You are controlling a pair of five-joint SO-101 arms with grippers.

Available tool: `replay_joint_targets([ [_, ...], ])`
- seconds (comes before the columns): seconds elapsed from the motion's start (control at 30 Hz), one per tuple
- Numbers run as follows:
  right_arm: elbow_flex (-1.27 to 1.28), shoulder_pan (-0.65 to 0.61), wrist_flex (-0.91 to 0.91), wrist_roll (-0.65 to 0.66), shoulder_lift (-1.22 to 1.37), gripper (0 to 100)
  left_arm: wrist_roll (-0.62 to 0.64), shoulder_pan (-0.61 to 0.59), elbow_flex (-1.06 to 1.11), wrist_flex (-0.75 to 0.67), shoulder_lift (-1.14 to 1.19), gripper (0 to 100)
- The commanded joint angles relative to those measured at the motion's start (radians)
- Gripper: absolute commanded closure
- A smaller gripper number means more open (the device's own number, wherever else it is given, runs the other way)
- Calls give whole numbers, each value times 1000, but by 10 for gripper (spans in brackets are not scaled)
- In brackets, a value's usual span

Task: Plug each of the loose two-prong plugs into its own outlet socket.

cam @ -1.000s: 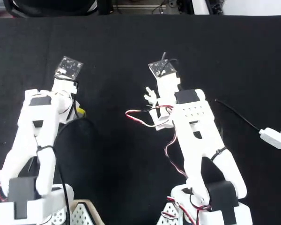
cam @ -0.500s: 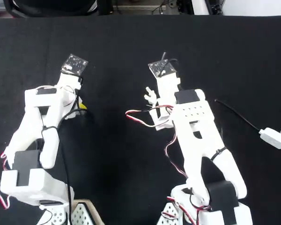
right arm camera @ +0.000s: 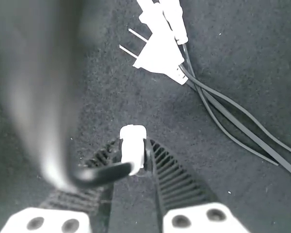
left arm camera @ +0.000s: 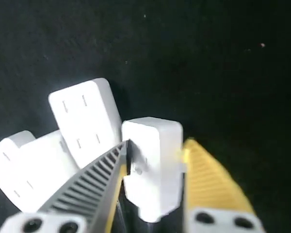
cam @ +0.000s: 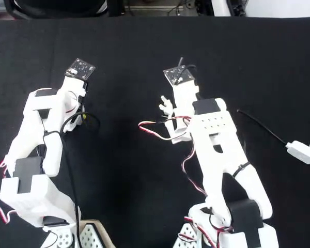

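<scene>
The black cloth table (cam: 144, 41) carries both arms, the left arm (cam: 41, 129) on the left side and the right arm (cam: 217, 144) near the middle. The left gripper (left arm camera: 155, 144) is closing on a white outlet socket, which sits squarely between the ribbed finger and the yellow one. It rests just beside the other outlet sockets (left arm camera: 82, 116), likely to be picked up so a plug can go into its slots. The right gripper (right arm camera: 134, 143) grips a corded plug (right arm camera: 133, 155) pinched at its fingertips, its black lead trailing out sideways. The loose plugs (right arm camera: 157, 53) lie close by on the cloth with their prongs bare, apparently waiting their turn.
</scene>
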Motion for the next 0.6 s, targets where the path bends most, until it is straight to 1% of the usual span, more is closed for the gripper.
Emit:
replay_joint_targets([
  [0.0,-7,18,-17,8,-2,987,-8,-1,-8,25,-6,926],
  [0.2,-7,34,-17,8,-2,987,-8,1,-8,43,-6,935],
  [0.27,-7,44,-18,8,-2,987,-8,16,-22,80,-8,941],
  [0.33,-7,44,-18,8,-2,987,-8,41,-47,138,-8,973],
  [0.43,-7,43,-18,8,-2,987,3,93,-77,224,-8,970],
  [0.5,-7,43,-18,8,-2,987,38,124,-94,258,-8,970],
  [0.57,-5,43,-18,8,-2,987,44,145,-97,279,-9,970],
])
